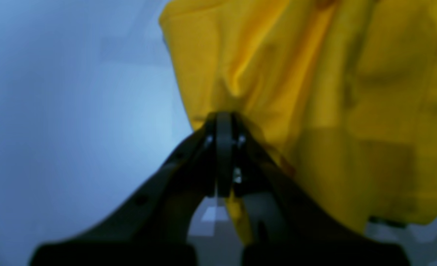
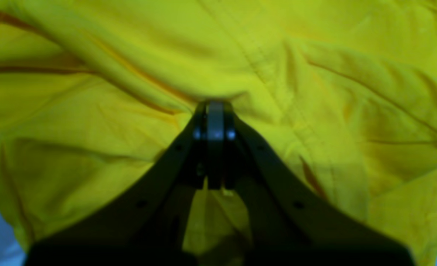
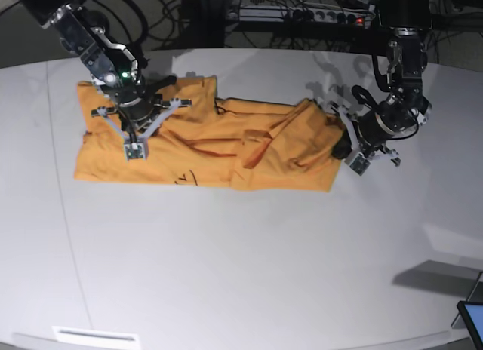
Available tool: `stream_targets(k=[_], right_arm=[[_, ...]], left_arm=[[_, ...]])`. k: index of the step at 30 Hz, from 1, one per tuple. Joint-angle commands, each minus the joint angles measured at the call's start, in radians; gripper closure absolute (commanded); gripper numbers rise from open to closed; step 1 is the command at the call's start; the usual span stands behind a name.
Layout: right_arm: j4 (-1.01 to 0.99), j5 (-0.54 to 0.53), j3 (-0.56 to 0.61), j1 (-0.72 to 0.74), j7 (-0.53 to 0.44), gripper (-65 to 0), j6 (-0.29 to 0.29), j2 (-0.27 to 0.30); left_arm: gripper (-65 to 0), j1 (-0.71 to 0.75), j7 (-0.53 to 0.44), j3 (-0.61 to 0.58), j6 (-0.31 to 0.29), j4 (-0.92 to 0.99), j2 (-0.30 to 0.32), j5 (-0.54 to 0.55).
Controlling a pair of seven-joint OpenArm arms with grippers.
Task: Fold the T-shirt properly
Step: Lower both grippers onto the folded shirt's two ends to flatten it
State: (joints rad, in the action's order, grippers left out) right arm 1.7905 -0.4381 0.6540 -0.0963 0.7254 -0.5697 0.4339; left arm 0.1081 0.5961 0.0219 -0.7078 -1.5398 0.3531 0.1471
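The orange-yellow T-shirt point(image 3: 226, 150) lies crumpled and partly bunched on the white table point(image 3: 241, 267), stretched from left to right. On the left of the base view, my right gripper point(image 3: 132, 129) points down onto the shirt's left part. In the right wrist view that gripper point(image 2: 214, 105) is shut, pinching a fold of the T-shirt point(image 2: 92, 129). My left gripper point(image 3: 343, 145) sits at the shirt's right edge. The left wrist view shows this gripper point(image 1: 224, 116) shut on the hem of the T-shirt point(image 1: 351, 92), with cloth trailing between the fingers.
Cables and a power strip point(image 3: 302, 18) run behind the table's far edge. A dark screen corner point(image 3: 472, 316) juts in at the lower right. A white label point(image 3: 94, 336) sits at the front edge.
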Motion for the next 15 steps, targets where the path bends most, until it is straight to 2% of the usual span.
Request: stream_targets(k=[1,5,12,15], right_arm=[[-0.011,-0.031,0.013,0.014,0.038,0.0,0.006,0.004],[-0.019,-0.031,0.026,0.048,0.043,0.0,0.006,0.004],[-0.019,-0.029,0.028,0.082,0.044,0.0,0.007,0.004],[-0.019,-0.029,0.028,0.088,0.044,0.0,0.007,0.006]], left_arm=[[0.0,0.005,0.075,0.006,0.01,0.005,0.014,-0.094],[0.0,0.003,0.075,0.01,0.01,0.003,0.027,-0.136],[0.0,-0.031,0.075,0.01,0.01,0.011,0.093,-0.134],[0.0,-0.054,0.077,0.01,0.01,0.011,0.1,-0.136]])
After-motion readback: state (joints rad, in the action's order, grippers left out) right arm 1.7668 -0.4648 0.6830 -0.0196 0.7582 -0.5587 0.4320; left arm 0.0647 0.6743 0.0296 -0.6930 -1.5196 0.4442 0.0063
